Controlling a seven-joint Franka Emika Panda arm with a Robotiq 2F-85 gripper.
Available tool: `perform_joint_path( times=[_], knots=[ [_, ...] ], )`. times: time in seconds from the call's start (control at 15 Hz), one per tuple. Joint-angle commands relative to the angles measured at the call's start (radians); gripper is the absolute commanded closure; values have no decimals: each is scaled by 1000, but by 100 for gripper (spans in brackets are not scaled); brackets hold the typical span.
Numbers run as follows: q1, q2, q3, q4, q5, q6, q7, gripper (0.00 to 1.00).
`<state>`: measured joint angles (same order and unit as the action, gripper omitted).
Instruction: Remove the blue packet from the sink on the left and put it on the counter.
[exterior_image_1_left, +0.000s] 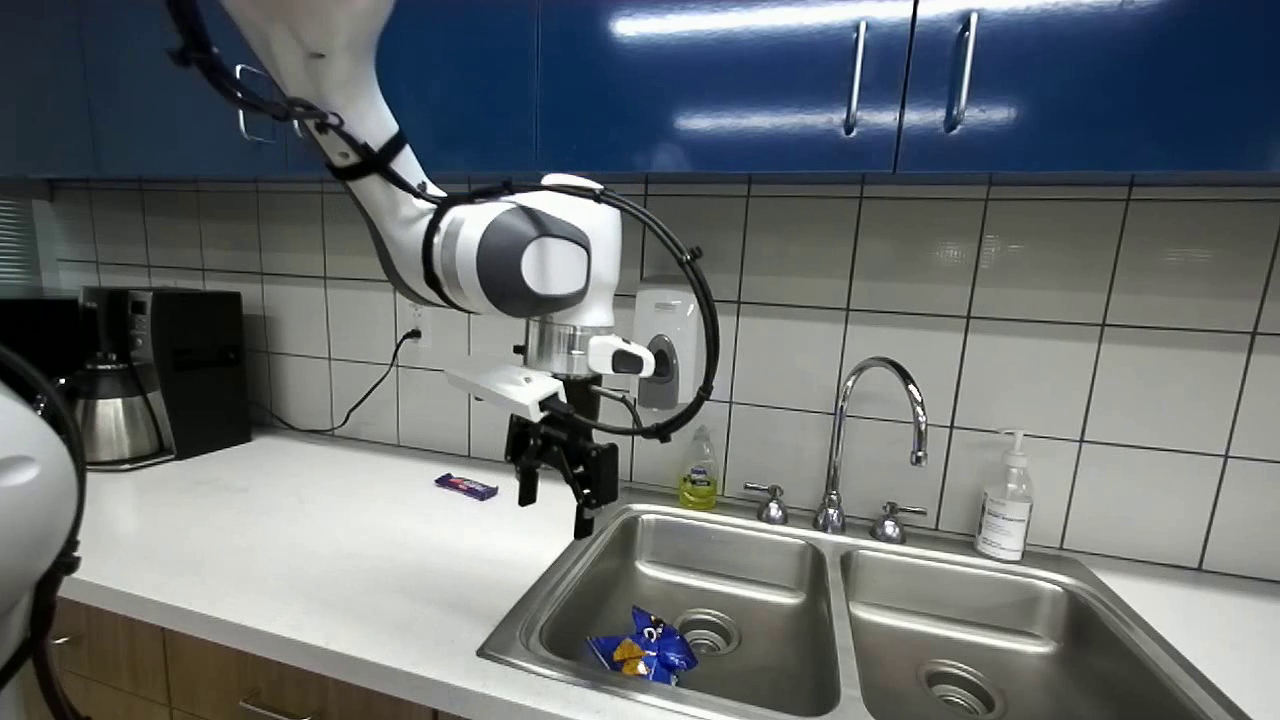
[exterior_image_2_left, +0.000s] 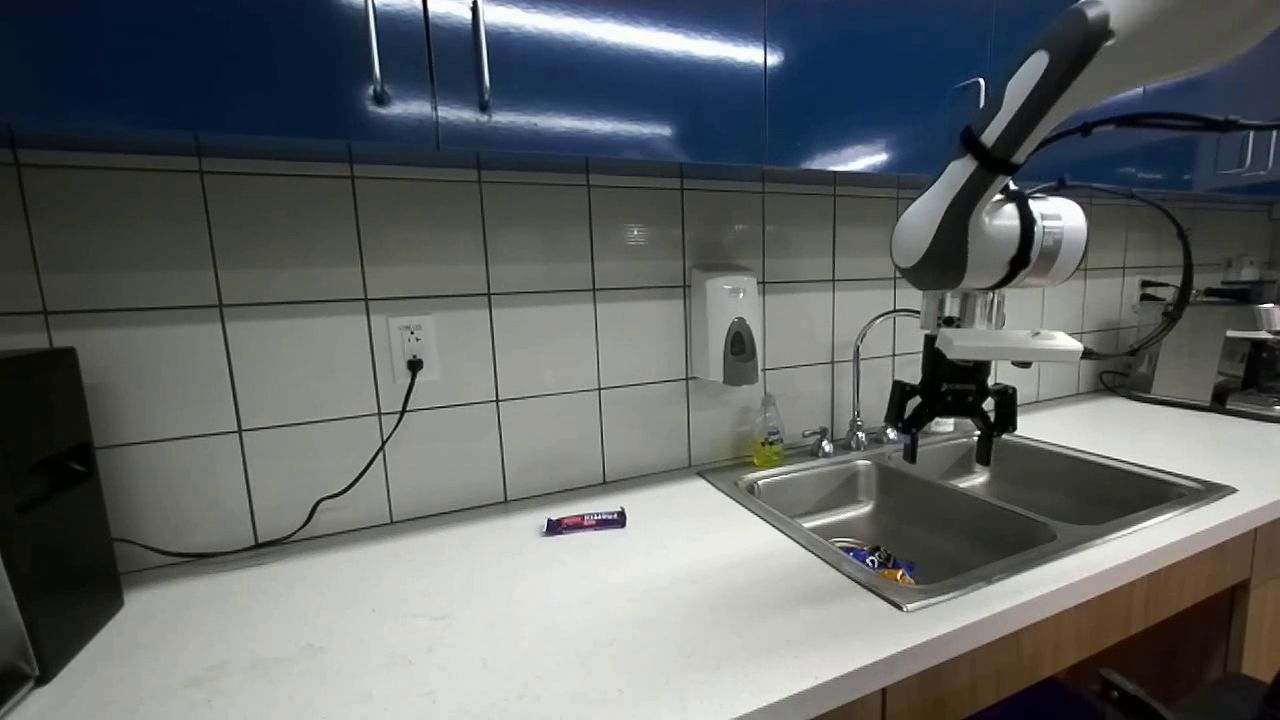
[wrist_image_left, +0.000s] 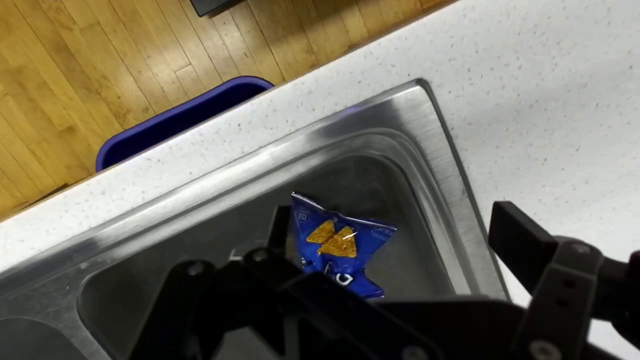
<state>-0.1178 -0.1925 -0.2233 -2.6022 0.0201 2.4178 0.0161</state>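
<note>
The fingers stand spread, hold nothing and, in both exterior views, hang higher than the sink, touching none of it. In the wrist view, one finger shows just beside the blue packet; its mate shows over the worktop, just outside the sink's rim. Hazard: a straight descent from this pose, without lateral correction, would risk landing the outer finger on the rim; the cause would be poor centring over the packet. The packet lies crumpled, printed face up, on the bottom of the left basin, toward its front and near the drain; whether it overlaps the drain's edge cannot be told. Hazard: room at the basin's front appears limited, so a wide approach may bring a finger against the steel. Hazard: the film looks slick and loose; a pinch on a corner alone may slip, and excess closing force may crush the contents. Hazard: during transfer, too low a lift may snag the packet on the rim and pull it loose. Farther out, the worktop carries, in both exterior views, a wrapped bar, apart from the sink; release onto it would probably leave the packet unstable. Release too near the worktop's front edge could send the packet toward the purple bin below.
</note>
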Motion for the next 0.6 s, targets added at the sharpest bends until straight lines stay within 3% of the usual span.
perform_joint_path(
  times=[0.0,0.27,0.53],
  knots=[
    [-13,207,0,125,88,81,-32,0],
    [-33,392,18,260,171,139,-39,0],
    [-57,560,40,400,183,171,-24,0]
  ],
)
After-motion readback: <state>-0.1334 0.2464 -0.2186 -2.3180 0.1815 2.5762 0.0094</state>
